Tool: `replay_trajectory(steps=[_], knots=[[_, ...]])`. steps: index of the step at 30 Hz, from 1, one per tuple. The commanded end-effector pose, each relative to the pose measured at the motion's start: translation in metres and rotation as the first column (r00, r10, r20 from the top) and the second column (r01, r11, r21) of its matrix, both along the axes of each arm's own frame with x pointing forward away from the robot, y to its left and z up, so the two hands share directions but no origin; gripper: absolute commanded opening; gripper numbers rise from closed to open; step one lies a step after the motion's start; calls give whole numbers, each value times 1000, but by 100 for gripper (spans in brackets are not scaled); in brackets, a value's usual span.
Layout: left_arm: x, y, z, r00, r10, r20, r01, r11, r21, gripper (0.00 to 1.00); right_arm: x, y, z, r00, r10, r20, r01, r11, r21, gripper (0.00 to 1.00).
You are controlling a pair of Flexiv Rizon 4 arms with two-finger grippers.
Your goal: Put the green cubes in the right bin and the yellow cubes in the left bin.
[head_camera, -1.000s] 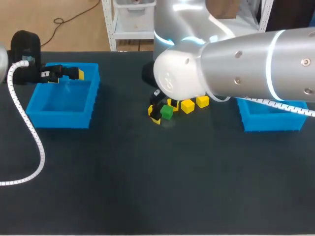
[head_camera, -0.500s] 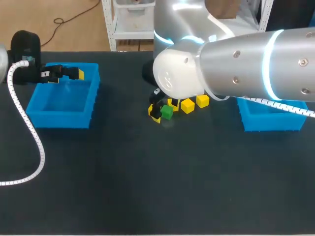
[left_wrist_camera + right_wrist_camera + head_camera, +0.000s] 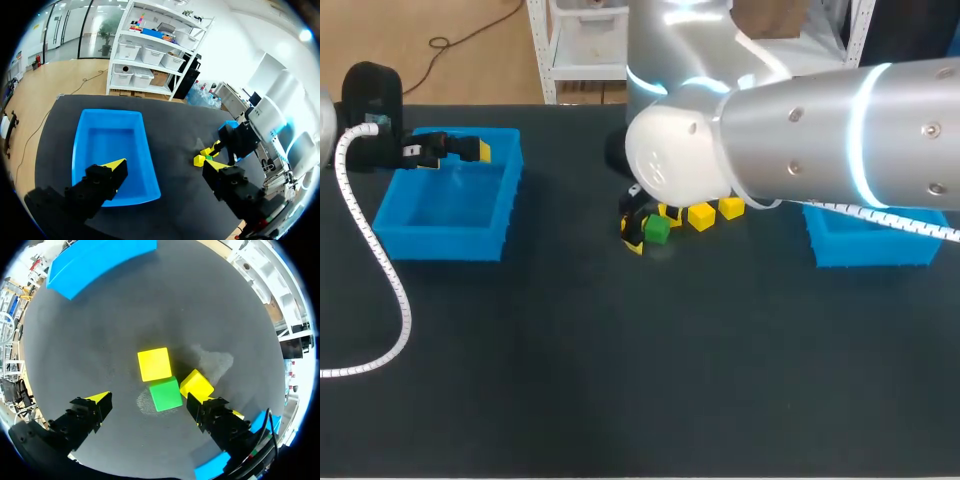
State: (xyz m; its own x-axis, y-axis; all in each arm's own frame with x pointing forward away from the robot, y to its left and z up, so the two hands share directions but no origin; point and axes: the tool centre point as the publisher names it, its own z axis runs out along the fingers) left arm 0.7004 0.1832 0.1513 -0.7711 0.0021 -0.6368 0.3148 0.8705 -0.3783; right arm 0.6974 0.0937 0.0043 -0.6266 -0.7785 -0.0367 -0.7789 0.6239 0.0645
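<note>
Over the dark table (image 3: 620,380), the bulky right arm (image 3: 800,130) has crept slightly leftward in the last second. That reads as a final line-up for a grasp, not yet a lift. The left bin (image 3: 440,245) and right bin (image 3: 870,252) sit well apart. The left gripper (image 3: 165,167) hangs spread and empty above the left one, unmoved. The right gripper (image 3: 152,402) is spread too, straddling the green cube (image 3: 166,394), which lies on the table between its fingers. Two yellow cubes (image 3: 154,364) sit tight against it, just ahead.

my right arm (image 3: 790,130) hides much of the right bin (image 3: 870,250).
</note>
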Motion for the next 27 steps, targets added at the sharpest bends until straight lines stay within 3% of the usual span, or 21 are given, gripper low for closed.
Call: replay_trajectory(steps=[1, 27], knots=[[-1, 1, -1, 1000, -4, 6, 4, 1000, -7, 100, -3, 2, -20, 1000, -5, 6, 5, 1000, -3, 100], [-1, 1, -1, 1000, -4, 6, 4, 1000, -7, 100, -5, 0, -22, 999, -21, 28, 22, 1000, -11, 100]])
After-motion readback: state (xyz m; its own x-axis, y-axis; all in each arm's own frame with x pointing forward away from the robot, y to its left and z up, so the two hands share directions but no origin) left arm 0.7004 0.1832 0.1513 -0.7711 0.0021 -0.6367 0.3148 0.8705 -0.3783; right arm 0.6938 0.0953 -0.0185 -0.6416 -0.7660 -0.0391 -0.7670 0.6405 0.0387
